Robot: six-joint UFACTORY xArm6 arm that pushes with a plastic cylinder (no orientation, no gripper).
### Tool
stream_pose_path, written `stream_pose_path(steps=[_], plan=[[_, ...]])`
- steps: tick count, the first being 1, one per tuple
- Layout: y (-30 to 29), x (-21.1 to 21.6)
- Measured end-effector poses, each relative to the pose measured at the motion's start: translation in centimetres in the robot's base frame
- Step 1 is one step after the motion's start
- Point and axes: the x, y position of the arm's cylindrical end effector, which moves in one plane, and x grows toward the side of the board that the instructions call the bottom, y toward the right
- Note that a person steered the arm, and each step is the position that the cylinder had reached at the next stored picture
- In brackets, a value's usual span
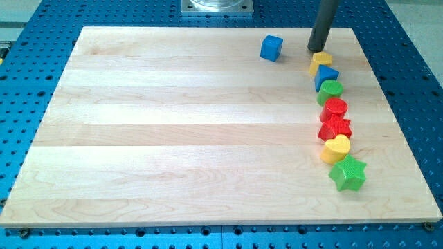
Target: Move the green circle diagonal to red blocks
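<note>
The green circle (331, 89) sits at the view's right in a curved line of touching blocks. Just below it are the red circle (336, 108) and a red star (335, 128). Above it are a blue triangle (325, 75) and a yellow block (320, 61). Below the red star are a yellow heart (337, 149) and a green star (347, 173). My tip (318, 49) rests on the board just above the yellow block, at the top end of the line, some way above the green circle.
A blue cube (271, 48) stands alone near the view's top, left of my tip. The wooden board (173, 124) lies on a blue perforated table. A metal mount (217, 7) sits at the view's top edge.
</note>
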Motion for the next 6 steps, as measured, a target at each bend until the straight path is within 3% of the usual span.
stream_pose_path(steps=[1,2,3,4,5,6], plan=[[6.3,1.5],[9.6,7.4],[6.8,12.2],[-1.2,13.2],[0.2,16.4],[-2.5,16.4]])
